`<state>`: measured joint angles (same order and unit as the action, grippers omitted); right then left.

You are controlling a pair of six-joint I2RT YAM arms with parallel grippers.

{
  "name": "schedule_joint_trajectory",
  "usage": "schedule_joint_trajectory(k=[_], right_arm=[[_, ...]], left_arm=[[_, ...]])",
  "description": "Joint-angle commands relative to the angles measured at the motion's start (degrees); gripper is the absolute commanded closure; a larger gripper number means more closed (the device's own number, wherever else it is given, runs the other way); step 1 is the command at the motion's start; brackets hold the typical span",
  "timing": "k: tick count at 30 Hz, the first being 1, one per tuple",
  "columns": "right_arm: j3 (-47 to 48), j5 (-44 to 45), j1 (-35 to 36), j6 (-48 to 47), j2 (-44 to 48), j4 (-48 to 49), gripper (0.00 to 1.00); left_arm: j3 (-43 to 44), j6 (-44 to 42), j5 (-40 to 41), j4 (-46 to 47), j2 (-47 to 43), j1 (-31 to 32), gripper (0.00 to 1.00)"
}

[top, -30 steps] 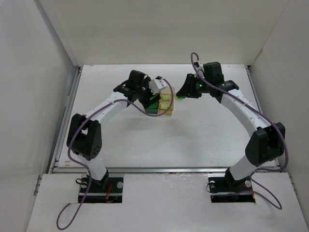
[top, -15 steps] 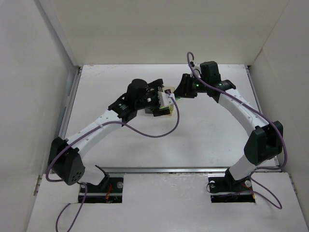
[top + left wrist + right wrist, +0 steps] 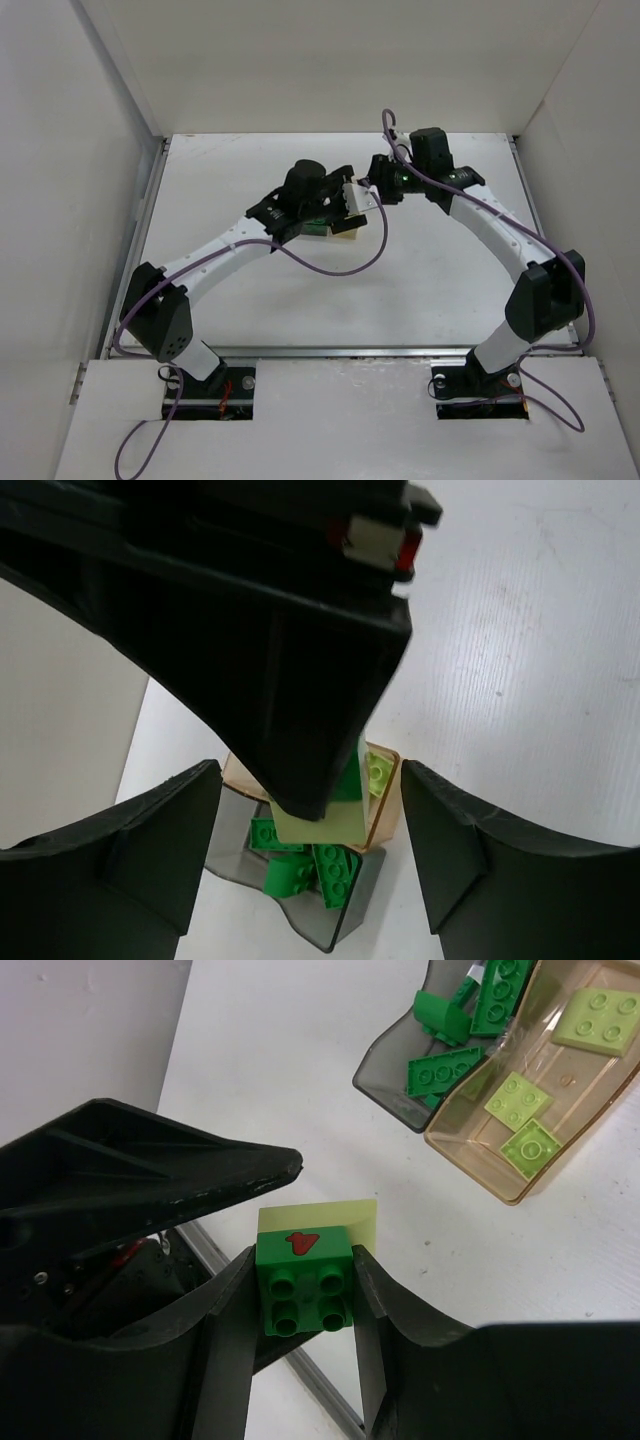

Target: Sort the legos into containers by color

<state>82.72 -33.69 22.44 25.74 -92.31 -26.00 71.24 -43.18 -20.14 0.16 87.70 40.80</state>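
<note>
A dark green brick sits clamped in my right claw above the counter, near the joined bins: the grey bin holds dark green bricks, the amber bin pale bricks. My left claw hangs spread over them, my right arm's black bulk crowding its view.

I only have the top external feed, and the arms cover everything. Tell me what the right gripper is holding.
Observer: The right gripper is shut on a dark green brick with a red mark on one face.
Operator: Now give me the bin contents.
Observer: The grey bin holds dark green bricks; the amber bin holds pale yellow-green bricks.
Operator: Report the left gripper.
Observer: The left gripper is open, fingers wide apart and holding nothing. Its camera sees the bins between them.
</note>
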Motion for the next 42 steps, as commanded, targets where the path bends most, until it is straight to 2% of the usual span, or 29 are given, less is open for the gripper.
schedule_joint_trajectory(k=[1, 6, 8, 10, 11, 12, 14, 18, 22, 23, 24, 31, 32, 33, 36, 38, 40, 41, 42], right_arm=[[-0.1, -1.1, 0.7, 0.3, 1.7, 3.4, 1.0], [-0.1, -2.3, 0.7, 0.8, 2.2, 3.9, 1.0], [-0.1, -1.6, 0.7, 0.8, 2.8, 3.9, 1.0], [-0.1, -1.6, 0.7, 0.8, 3.4, 3.9, 1.0], [-0.1, -1.6, 0.7, 0.8, 3.4, 3.9, 1.0], [-0.1, -1.6, 0.7, 0.8, 3.4, 3.9, 1.0], [-0.6, -1.6, 0.7, 0.8, 3.4, 3.9, 1.0], [-0.6, -1.6, 0.7, 0.8, 3.4, 3.9, 1.0], [-1.1, -2.2, 0.7, 0.8, 4.0, 3.9, 1.0], [-1.2, -2.2, 1.2, 0.8, 4.6, 3.9, 1.0], [-1.2, -2.2, 1.2, 0.8, 4.6, 3.9, 1.0], [-1.7, -2.2, 1.2, 0.8, 5.1, 3.9, 1.0], [-1.7, -2.2, 1.2, 0.8, 5.1, 3.9, 1.0], [-1.7, -2.2, 1.2, 0.8, 5.1, 3.9, 1.0], [-1.7, -2.7, 1.2, 0.8, 4.6, 3.9, 1.0], [-1.7, -2.7, 1.2, 0.3, 4.6, 3.4, 0.79], [-1.7, -2.7, 1.2, 0.3, 4.0, 3.4, 0.66], [-1.7, -2.7, 1.2, 0.3, 4.0, 3.4, 0.55], [-1.7, -2.2, 1.2, 0.3, 4.0, 3.4, 0.5]], left_arm=[[2.6, 3.1, -1.7, 2.1, -1.6, 0.2, 0.31], [2.6, 3.1, -3.0, 2.1, -1.6, 0.2, 0.51], [2.6, 3.1, -3.0, 1.6, -1.6, 0.2, 0.53], [2.1, 2.3, -3.0, 0.5, -1.6, 0.2, 0.45], [2.1, 1.5, -3.0, 0.5, -1.6, 0.2, 0.35], [1.5, 1.5, -3.0, -0.2, -2.1, 0.2, 0.3], [1.5, 1.0, -3.0, -0.2, -2.1, -0.5, 0.26], [1.5, 1.5, -3.5, -0.7, -2.1, -1.7, 0.27], [1.5, 1.5, -4.6, -0.7, -2.1, -2.2, 0.44], [1.5, 1.5, -4.6, -0.7, -2.1, -2.2, 0.53], [1.5, 1.5, -4.6, -1.2, -2.1, -2.2, 0.57], [1.5, 1.5, -5.2, -1.2, -2.1, -2.2, 0.86], [1.5, 1.5, -5.2, -1.2, -2.1, -2.2, 0.96], [1.5, 1.5, -5.2, -1.2, -2.1, -2.2, 1.0], [1.5, 2.2, -4.6, -1.2, -2.1, -2.2, 1.0], [1.5, 2.7, -4.6, -1.2, -2.1, -2.2, 1.0], [1.5, 3.5, -4.1, -1.2, -2.1, -2.2, 1.0], [1.5, 4.2, -4.1, -1.2, -2.1, -2.2, 1.0], [1.5, 5.0, -3.5, -1.2, -2.1, -2.2, 1.0]])
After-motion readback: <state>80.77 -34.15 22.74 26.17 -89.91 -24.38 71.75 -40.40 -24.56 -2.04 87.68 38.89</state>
